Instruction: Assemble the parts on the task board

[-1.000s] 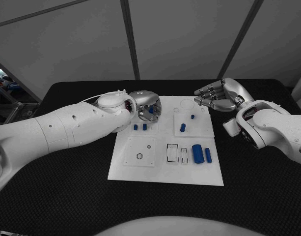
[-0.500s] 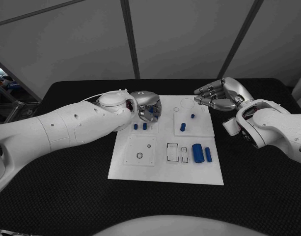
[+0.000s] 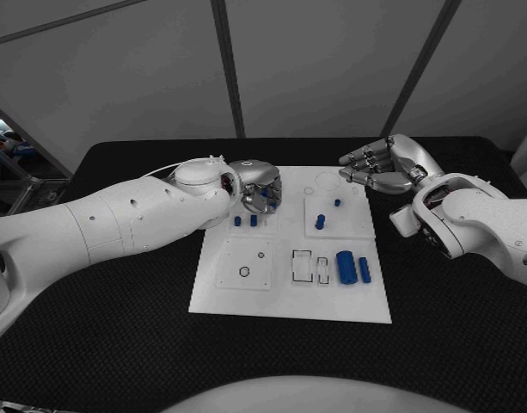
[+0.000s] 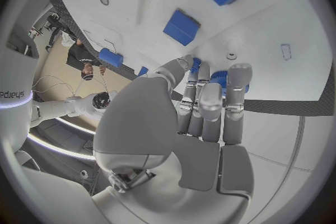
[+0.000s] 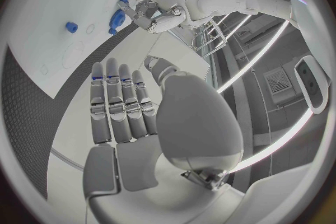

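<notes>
Black worktop carries the white task board [image 3: 291,292]. Left hand [image 3: 256,188] curls over small blue cylindrical parts [image 3: 246,221] beneath its fingertips; grasp indeterminate. Right hand [image 3: 381,169] hovers, fingers loosely curled, empty. Risk: fingertips may topple pegs.

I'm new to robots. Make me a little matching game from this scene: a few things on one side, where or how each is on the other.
Things:
1. left hand
2. right hand
3. two big blue blocks
4. table

Descriptions:
A. black, under the white board
B. side by side near the board's right edge
C. over the board's far left part, by small blue pieces
D. beyond the board's far right corner, holding nothing

Pairs: 1-C, 2-D, 3-B, 4-A
</notes>
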Tool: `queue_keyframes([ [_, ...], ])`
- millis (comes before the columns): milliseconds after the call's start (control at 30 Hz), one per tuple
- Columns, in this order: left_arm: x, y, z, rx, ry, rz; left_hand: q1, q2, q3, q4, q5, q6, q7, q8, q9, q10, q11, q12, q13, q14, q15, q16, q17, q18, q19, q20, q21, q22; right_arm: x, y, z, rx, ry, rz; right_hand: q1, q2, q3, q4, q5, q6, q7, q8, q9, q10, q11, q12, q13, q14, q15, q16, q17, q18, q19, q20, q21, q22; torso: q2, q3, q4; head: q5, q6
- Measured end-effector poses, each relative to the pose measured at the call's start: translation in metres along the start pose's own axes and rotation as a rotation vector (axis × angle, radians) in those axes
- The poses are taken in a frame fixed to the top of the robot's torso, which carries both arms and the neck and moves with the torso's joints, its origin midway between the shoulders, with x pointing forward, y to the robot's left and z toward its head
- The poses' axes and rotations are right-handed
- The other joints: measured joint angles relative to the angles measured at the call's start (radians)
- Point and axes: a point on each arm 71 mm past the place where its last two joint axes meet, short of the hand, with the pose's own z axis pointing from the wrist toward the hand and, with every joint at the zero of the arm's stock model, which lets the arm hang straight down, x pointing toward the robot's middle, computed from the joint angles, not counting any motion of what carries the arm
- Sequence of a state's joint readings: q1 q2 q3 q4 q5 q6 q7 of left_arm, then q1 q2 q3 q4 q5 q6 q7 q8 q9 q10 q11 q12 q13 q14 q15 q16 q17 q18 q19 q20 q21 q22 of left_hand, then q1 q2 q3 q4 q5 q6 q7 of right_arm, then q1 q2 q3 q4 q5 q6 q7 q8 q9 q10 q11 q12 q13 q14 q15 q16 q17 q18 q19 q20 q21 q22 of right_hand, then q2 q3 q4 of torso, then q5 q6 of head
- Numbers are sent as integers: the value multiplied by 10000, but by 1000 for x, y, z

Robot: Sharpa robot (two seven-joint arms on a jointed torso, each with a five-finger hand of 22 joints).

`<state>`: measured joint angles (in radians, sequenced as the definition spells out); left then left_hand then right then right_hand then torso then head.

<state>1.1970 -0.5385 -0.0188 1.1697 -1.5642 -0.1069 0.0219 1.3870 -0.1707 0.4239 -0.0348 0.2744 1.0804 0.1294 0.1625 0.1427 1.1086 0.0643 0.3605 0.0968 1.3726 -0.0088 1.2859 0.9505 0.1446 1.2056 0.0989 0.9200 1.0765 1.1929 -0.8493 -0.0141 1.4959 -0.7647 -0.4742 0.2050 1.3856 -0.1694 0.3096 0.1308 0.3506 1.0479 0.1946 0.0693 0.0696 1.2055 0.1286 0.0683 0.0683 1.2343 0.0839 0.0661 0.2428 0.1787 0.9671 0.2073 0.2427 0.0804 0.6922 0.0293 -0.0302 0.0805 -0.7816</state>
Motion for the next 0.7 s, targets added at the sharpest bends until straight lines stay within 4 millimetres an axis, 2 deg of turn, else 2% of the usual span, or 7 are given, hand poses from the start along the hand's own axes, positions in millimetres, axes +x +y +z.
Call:
queue_keyframes([
  [267, 0, 0, 0, 7, -14, -27, 84, 83, 307, -168, -52, 247, -10, -66, -66, 301, -17, -222, -80, 196, -20, 270, 343, 4, 259, -53, 505, 425, 0, 0, 0, -6, 4, 3, 0, 0, 0, 0, 0, 0, 0, 0, 0, 0, 0, 0, 0, 0, 0, 0, 0, 1, 0, 0, 0, -9, -1, 0, 0, 6, -3],
  [700, -3, 3, -7, 39, -335, -367, 108, 106, 467, -272, -57, 294, 8, -159, -144, 410, 15, -479, -145, 268, -21, 309, 309, 3, 325, -59, 600, 586, 1, 1, 1, -20, 13, 9, 0, 0, 27, -27, 41, 0, 0, 0, 0, 1, 1, 0, 0, 0, 0, 0, 1, 1, 0, 0, 0, -8, -11, -7, 3, 10, 57],
])
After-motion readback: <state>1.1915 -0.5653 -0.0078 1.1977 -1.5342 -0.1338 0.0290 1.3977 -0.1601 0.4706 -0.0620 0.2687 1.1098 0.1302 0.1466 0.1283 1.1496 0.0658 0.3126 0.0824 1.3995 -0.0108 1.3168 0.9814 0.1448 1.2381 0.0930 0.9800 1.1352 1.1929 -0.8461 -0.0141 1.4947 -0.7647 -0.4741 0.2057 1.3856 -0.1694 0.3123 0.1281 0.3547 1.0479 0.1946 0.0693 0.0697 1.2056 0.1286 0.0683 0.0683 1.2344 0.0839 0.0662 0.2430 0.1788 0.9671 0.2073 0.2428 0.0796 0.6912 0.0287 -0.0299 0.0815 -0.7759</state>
